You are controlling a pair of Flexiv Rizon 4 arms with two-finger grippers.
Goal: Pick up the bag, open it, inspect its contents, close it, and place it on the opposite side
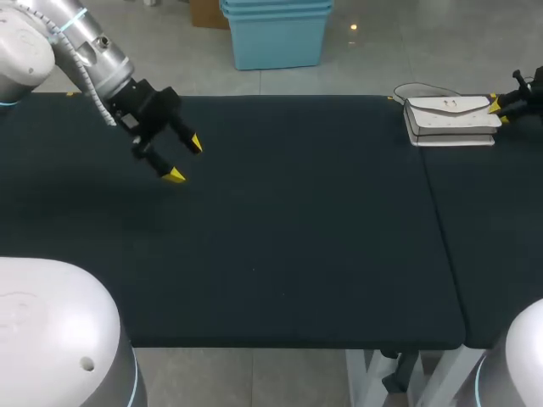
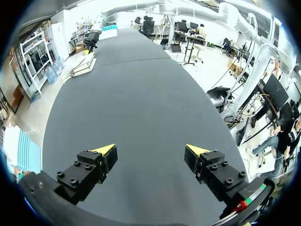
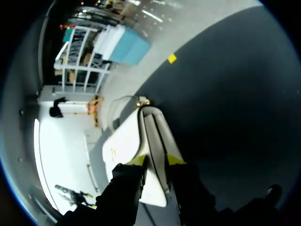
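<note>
A white bag (image 1: 450,119) with a thin strap lies flat at the table's far right corner. My right gripper (image 1: 499,108) comes in from the right edge and is shut on the bag's right end. In the right wrist view the bag (image 3: 127,141) runs ahead of the right gripper (image 3: 156,160), whose yellow tips press on its end from both sides. My left gripper (image 1: 184,159) hangs open above the far left of the table, with nothing between its fingers. In the left wrist view, far ahead of the open left gripper (image 2: 150,150), lies the bag (image 2: 84,66).
The black table (image 1: 297,237) has a seam (image 1: 437,212) running front to back near its right side. A small yellow mark (image 3: 172,58) sits on the table's far edge near the bag.
</note>
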